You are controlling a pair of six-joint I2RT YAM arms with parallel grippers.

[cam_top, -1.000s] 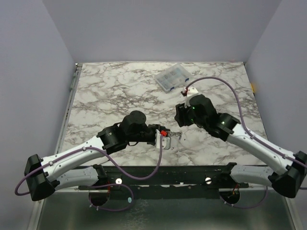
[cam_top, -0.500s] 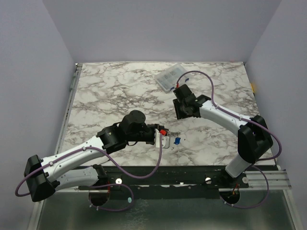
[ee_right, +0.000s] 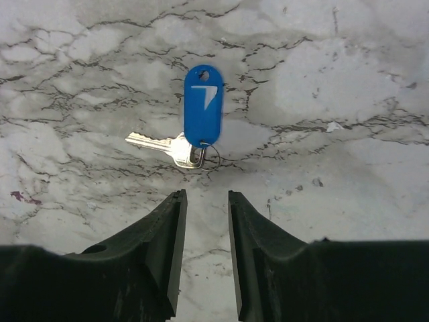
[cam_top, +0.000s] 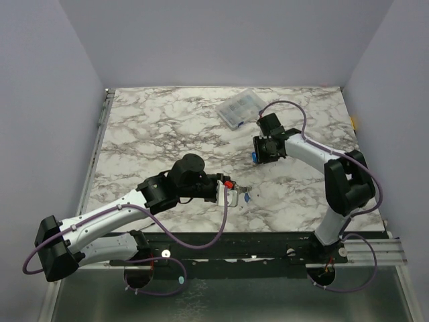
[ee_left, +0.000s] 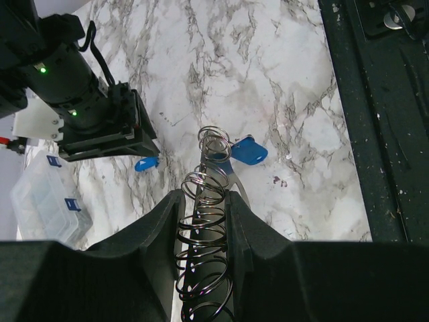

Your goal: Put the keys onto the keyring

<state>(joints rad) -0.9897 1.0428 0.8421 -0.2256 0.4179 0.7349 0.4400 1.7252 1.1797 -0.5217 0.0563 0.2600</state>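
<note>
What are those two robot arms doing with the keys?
The left gripper is clamped on the keyring, a coiled metal spiral, with one blue key at its far end. The right gripper hovers, jaws apart, just above another blue key lying on the marble table. That key is not picked up yet.

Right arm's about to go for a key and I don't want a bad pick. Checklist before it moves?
1. Picking side free: right gripper open, nothing between its fingers: ok.
2. Target reachable: blue-tagged key flat on the table, centred ahead of that gripper, untouched: ok.
3. Ring secured: left gripper shut on the keyring: ok.
4. Progress: one blue key at the keyring's free end; threaded on or not: cannot tell.
5. Clearance: compartment box stands apart from the right gripper: ok.
</note>
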